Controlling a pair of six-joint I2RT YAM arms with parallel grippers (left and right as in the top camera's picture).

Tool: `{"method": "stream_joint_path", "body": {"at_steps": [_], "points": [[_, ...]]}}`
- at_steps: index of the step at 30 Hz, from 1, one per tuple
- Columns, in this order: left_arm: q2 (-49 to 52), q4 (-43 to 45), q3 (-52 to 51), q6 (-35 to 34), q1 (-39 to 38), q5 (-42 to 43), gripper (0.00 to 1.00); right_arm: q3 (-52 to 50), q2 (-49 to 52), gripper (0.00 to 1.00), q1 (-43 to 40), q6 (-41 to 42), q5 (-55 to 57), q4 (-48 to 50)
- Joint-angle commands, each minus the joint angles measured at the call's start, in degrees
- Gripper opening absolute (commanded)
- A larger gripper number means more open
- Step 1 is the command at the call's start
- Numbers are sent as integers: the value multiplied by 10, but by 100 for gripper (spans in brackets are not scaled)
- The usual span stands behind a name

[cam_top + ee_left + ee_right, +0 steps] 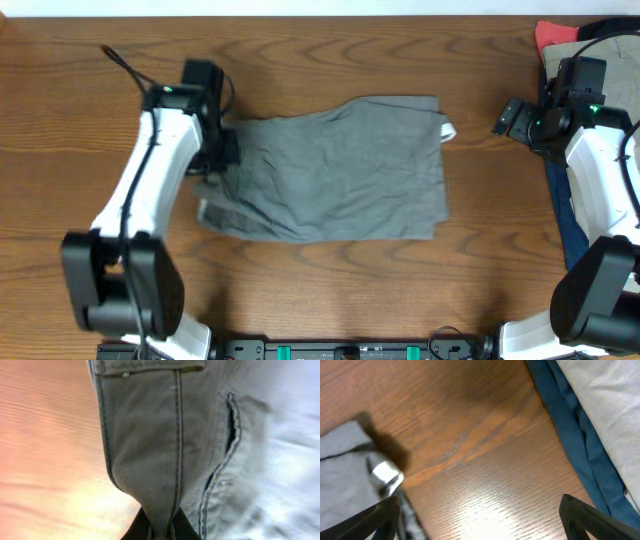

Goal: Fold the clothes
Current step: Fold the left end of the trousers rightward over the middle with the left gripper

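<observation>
The grey shorts (340, 170) lie spread on the wooden table in the overhead view, waistband end at the left. My left gripper (222, 150) is shut on the shorts' left edge. In the left wrist view the grey fabric (150, 460), with a stitched seam and pocket opening, is pinched between the dark fingers (161, 529). My right gripper (512, 118) is open and empty, hovering just right of the shorts. In the right wrist view its two fingertips (480, 522) stand wide apart over bare wood, and a corner of the grey shorts (345, 475) shows at the left.
A pile of other garments lies at the table's right edge: red (555, 38), beige (628, 92) and navy (575, 225). The navy fabric (570, 435) and a pale fabric (610, 405) also show in the right wrist view.
</observation>
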Motion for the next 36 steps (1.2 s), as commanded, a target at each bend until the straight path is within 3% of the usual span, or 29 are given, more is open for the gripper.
{"method": "stream_joint_path", "body": {"at_steps": [1,13,18,26,36], "points": [[-37,-27,47,-3,-9,-20,6,10,0,99,-2,-4,8,1],[-128,-56,109,-10,-109,5,6,10,0,99,-2,-5,8,1],[-125,-17,122,-42,-179,28,6,10,0,99,-2,-4,8,1],[-72,56,114,-94,-280,36,6,10,0,99,-2,-4,8,1],[69,149,114,-105,-327,36,6,10,0,99,0,-5,8,1]]}}
